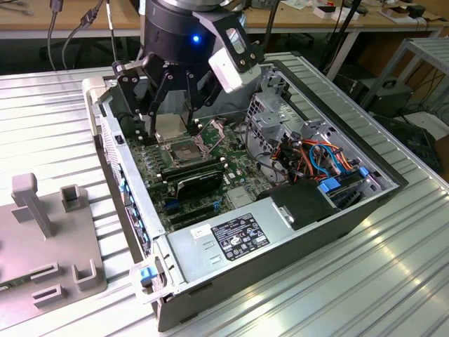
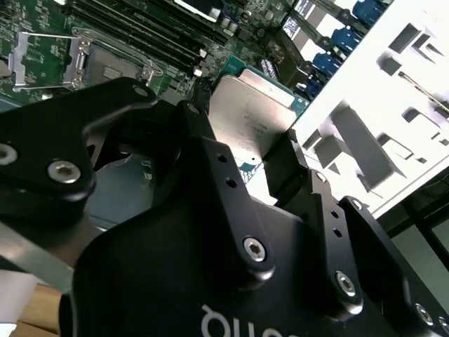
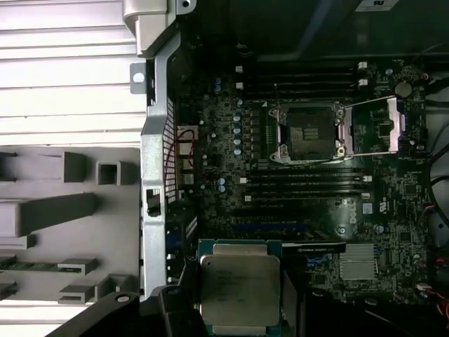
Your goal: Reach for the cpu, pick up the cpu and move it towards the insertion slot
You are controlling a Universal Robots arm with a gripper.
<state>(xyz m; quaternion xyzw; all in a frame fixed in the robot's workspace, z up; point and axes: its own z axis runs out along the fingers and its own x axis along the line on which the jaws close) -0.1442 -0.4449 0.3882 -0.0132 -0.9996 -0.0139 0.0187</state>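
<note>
Cpu (image 3: 240, 289) clamped between the gripper (image 3: 238, 309) fingers, silvery face showing in both wrist views; lifted clear of the motherboard (image 1: 210, 175), inside the open computer case (image 1: 280, 239); insertion slot (image 3: 309, 133) lies open, retention plate (image 3: 379, 126) hinged back beside it, dark centre bare; cpu well apart from slot, past the memory slots (image 3: 309, 184); step judged: carry toward socket; next move calls for travel over the slot with chip kept level and squared to frame.
</note>
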